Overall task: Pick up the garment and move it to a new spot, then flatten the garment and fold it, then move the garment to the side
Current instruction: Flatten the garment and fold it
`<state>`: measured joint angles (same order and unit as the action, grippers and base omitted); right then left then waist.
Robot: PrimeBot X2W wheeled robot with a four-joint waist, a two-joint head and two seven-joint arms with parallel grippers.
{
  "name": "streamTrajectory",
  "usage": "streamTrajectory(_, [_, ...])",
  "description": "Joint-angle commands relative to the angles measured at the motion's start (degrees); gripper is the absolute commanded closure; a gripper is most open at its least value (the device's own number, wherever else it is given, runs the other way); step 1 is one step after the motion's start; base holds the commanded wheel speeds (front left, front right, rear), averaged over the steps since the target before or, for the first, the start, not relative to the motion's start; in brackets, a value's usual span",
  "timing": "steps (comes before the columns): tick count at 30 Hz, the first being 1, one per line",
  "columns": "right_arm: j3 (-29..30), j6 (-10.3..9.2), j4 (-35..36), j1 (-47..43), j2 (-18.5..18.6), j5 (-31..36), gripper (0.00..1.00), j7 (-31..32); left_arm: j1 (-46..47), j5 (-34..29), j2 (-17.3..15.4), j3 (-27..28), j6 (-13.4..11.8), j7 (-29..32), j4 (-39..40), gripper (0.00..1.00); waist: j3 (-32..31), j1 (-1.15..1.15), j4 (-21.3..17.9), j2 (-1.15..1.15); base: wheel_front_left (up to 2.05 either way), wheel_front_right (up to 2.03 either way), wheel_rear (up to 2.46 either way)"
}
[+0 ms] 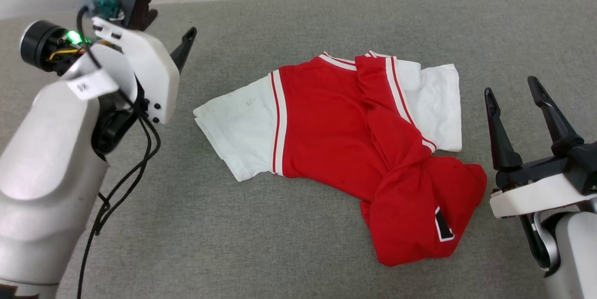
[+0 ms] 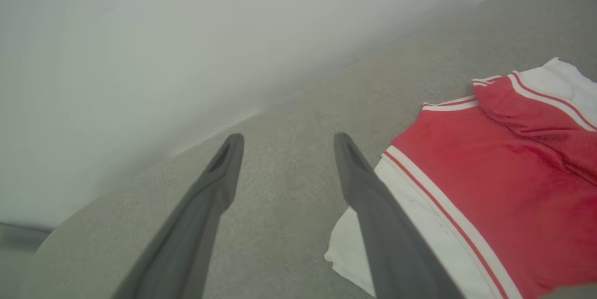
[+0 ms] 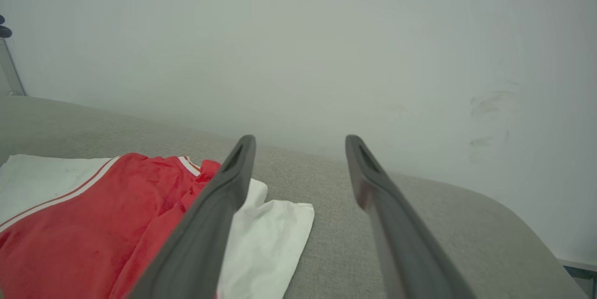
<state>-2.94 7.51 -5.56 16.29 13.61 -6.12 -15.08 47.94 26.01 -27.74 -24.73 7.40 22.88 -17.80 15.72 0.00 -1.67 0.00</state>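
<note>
Dark fingers of my left pincer stand spread wide with nothing between them. They are raised over the grey fabric bench, near the white sleeve on my left. My right pincer is released and empty too, off the opposite side of the garment and close to the other white sleeve and the bunched hem.

The garment lies crumpled across the middle of the bench. A diagonal band of red cloth is folded over the right sleeve and runs down into a twisted lump, where a scrap of the black-and-white mark peeks out.

My main worry is that lump. If my right pincer bites into it, I will probably catch several layers at once, and lifting would tighten the twist rather than open it. Taking only a sleeve on one side could let the heavy red body drag and roll further. Both the shirt and the bench covering are soft, so a pinch that goes too deep might gather the grey fabric along with the garment.

The loose black cable hanging from my left arm could brush or snag cloth as I reach in. The bench also has rounded corners, so a careless new spot could leave a sleeve hanging over the edge.
</note>
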Motion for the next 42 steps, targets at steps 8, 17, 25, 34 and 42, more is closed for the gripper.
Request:
streamTrajectory(8, [-0.9,-0.04,1.4,1.6,-1.3,0.7,0.00,-0.1,7.1,13.2,-5.7,-10.2,0.0,17.9,0.3,0.00,3.8,0.00,-2.9,0.00,0.00,0.00,0.00])
streamTrajectory(17, [-2.2,-0.04,1.0,4.7,-0.4,0.7,0.00,-0.1,10.7,19.5,-8.9,-19.3,0.0,29.7,-4.7,0.00,8.3,0.00,-5.9,0.00,0.00,0.00,0.00])
streamTrajectory(25, [-2.4,-0.04,0.7,6.1,-0.2,0.4,0.00,-0.1,8.2,23.1,-10.9,-26.1,0.0,31.9,-7.1,0.00,10.0,0.00,-6.9,0.00,0.00,0.00,0.00])
streamTrajectory(34, [-2.7,-0.04,-0.3,8.2,3.0,0.8,0.00,0.0,9.9,26.1,-12.4,-28.1,0.0,26.5,-6.3,1.00,7.2,0.00,-5.2,0.00,0.00,0.00,0.00])
streamTrajectory(42, [-7.3,-0.04,0.2,19.7,13.8,-6.5,0.00,17.8,11.8,26.8,-14.9,-30.8,0.0,19.4,0.2,1.00,4.4,0.00,-1.9,0.00,0.00,0.00,0.00])
